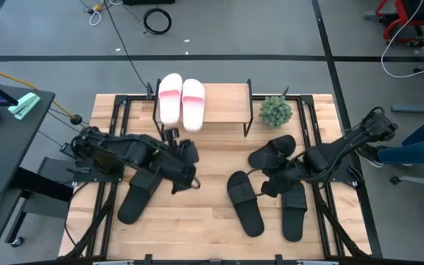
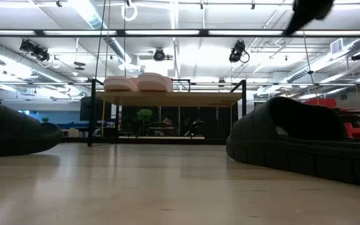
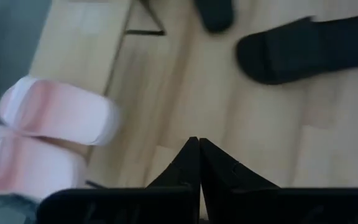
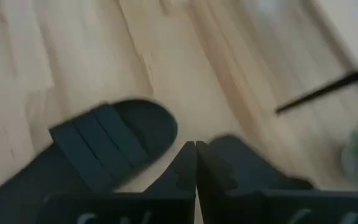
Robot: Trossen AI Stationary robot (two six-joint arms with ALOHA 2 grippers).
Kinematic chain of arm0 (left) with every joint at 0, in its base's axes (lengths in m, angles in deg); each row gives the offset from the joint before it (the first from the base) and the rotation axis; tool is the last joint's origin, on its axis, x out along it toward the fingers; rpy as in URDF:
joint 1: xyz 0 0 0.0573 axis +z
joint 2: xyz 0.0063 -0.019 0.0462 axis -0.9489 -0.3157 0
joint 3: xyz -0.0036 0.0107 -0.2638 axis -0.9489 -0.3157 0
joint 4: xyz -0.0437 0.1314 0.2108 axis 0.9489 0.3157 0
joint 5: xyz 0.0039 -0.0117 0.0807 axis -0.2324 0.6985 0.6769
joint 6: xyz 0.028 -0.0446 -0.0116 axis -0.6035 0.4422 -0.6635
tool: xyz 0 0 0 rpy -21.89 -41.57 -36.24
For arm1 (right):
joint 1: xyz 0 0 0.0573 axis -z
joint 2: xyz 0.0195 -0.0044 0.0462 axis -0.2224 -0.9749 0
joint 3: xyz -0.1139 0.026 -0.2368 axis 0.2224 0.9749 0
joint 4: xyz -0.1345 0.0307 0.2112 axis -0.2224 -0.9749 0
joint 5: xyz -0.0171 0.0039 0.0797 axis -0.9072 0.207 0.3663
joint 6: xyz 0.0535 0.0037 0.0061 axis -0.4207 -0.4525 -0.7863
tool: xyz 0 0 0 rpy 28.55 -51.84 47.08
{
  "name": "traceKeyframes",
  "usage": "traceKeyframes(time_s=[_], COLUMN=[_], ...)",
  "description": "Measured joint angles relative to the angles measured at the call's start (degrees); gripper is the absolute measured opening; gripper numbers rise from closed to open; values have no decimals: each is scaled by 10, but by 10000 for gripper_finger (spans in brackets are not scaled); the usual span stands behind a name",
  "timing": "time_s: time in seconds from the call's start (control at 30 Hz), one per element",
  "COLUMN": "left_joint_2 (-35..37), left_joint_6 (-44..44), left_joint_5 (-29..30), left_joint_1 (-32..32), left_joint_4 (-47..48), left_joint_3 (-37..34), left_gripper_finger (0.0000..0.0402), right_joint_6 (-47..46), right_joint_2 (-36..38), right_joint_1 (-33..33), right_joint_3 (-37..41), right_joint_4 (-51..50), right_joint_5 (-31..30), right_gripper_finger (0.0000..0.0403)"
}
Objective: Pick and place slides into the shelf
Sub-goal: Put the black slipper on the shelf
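Two pink slides (image 1: pixel 181 101) sit side by side on the left end of the shelf (image 1: pixel 227 103) at the tabletop's (image 1: pixel 197 221) far edge. Four black slides (image 1: pixel 244 203) lie on the tabletop (so roughly a third is done). The left gripper (image 1: pixel 188 157) and right gripper (image 1: pixel 272 179) hover high, fingers pressed together, holding nothing.

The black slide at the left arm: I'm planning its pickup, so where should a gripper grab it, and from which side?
Judging by its pose, grip the black slide by its strap, coming from above: it seems to lie sole-down on the table, beside the left gripper.
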Motion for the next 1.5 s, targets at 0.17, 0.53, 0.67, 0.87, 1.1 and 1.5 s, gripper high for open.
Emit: traceKeyframes(time_s=[0.17,0.53,0.67,0.87,1.1,1.5], left_joint_2=[0,0,0,0,0,0], left_joint_6=[7,-5,-20,-22,-29,-30], left_joint_5=[3,0,0,0,0,0], left_joint_1=[44,78,84,84,84,83], left_joint_4=[-1,-32,-32,-32,-32,-32], left_joint_3=[-26,-50,-50,-50,-50,-50], left_gripper_finger=[22,8,7,22,13,23], right_joint_6=[-72,-34,-32,-32,-39,-211], right_joint_2=[0,0,0,0,-2,-87], right_joint_1=[-9,12,28,31,31,77], right_joint_3=[56,89,89,89,89,89], right_joint_4=[0,15,18,15,14,-160], right_joint_5=[1,-7,-8,25,47,-42], right_gripper_finger=[7,10,13,44,105,171])
